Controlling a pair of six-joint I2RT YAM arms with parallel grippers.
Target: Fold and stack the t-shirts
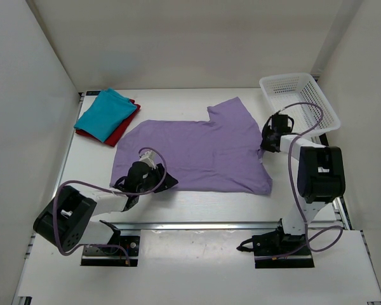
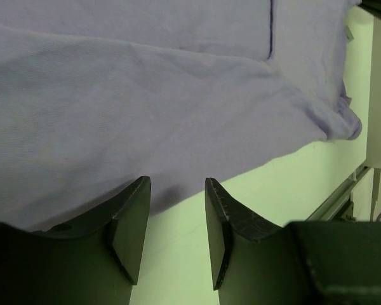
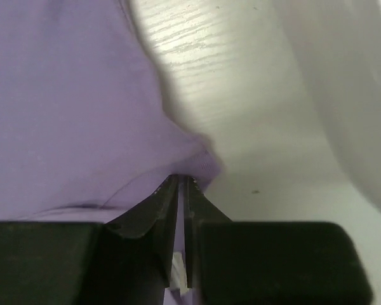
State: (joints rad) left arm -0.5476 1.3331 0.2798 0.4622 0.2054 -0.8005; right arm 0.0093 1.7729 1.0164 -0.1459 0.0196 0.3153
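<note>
Lavender t-shirt [image 1: 197, 152], soft, smooth, flat

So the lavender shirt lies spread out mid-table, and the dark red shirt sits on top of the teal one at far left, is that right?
Not quite: the top external view shows the teal shirt on top of the dark red shirt at far left. The lavender shirt is indeed spread out mid-table.
</note>
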